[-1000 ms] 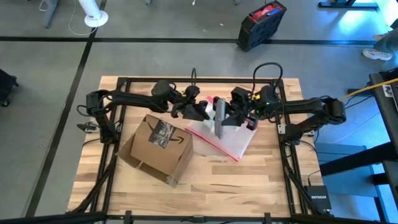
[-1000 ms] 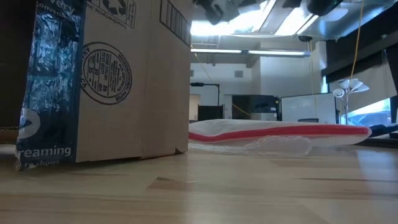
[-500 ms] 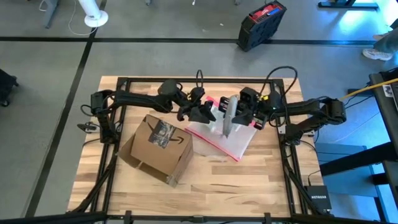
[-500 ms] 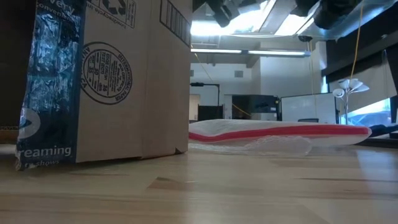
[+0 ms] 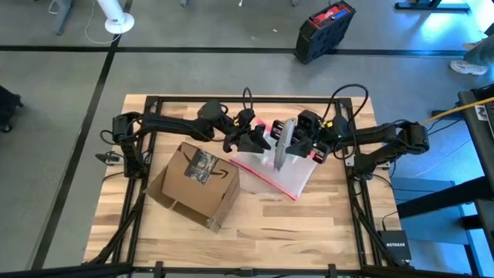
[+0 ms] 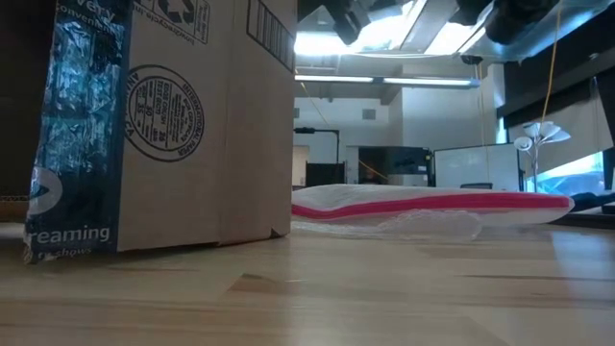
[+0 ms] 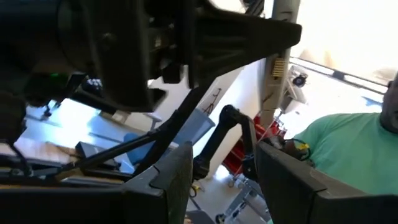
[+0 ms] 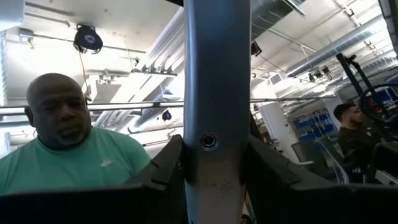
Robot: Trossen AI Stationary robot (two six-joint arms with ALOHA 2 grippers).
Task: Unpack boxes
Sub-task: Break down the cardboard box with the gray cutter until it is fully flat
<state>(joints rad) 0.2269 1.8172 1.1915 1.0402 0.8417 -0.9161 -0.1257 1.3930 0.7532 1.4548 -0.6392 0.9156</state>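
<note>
The brown cardboard box with black tape rests on the table's left half, one flap spread toward the near-left; it fills the left of the low view. A clear pouch with a pink-red edge lies flat to the right of it. Above the pouch's far end, my right gripper is shut on a long grey bar. My left gripper hovers open just left of the bar, with nothing between its fingers. My right gripper pinches the grey bar between its two fingers, which lie across the bar's width. The held part has a small round hole. The fingers come from the table's right. The bar is lifted clear above the pouch, its long end reaching toward the near edge.
A black and red case stands on the floor beyond the table's far edge. A person in a green shirt is in the room, and another person stands farther off. Bare wood lies near the front edge.
My right gripper has carried the grey bar a little toward the table's right and tipped it, so it now slants. My left gripper has followed slightly to the right. The box and the pouch have stayed where they were.
</note>
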